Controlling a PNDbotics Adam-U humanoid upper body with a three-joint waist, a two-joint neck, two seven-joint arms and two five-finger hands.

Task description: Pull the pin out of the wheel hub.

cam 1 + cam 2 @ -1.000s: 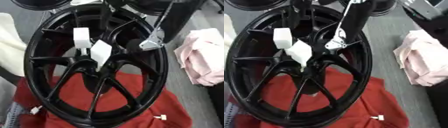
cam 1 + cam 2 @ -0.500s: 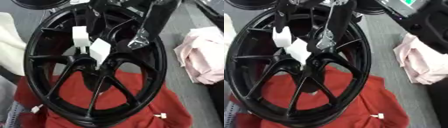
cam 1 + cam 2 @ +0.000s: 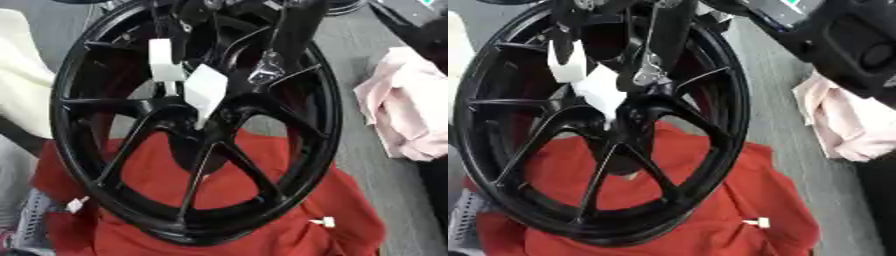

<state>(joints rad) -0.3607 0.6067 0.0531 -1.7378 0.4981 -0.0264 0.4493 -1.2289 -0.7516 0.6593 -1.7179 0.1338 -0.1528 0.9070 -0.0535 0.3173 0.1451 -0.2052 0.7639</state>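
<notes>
Wheel: glossy black spoked alloy wheel hub (image 3: 131,130), lying face-up, filling most of both views.
Underlay: red cloth (image 3: 289,220) beneath the wheel's near half, showing through the spokes.
Pin: cannot be made out for certain; two white blocks standing on short stems just above the hub centre, touching one another.
Right hand (image 3: 267,70): black and silver, reaching down from the top edge over the wheel's upper spokes, silver tip just right of the white blocks, near the hub centre; finger state cannot be told.
Left hand: dark blurred parts at the top edge only, state cannot be told.
Surroundings: pink cloth (image 3: 407,115) right of the wheel, cream cloth (image 3: 22,75) left; grey surface.
</notes>
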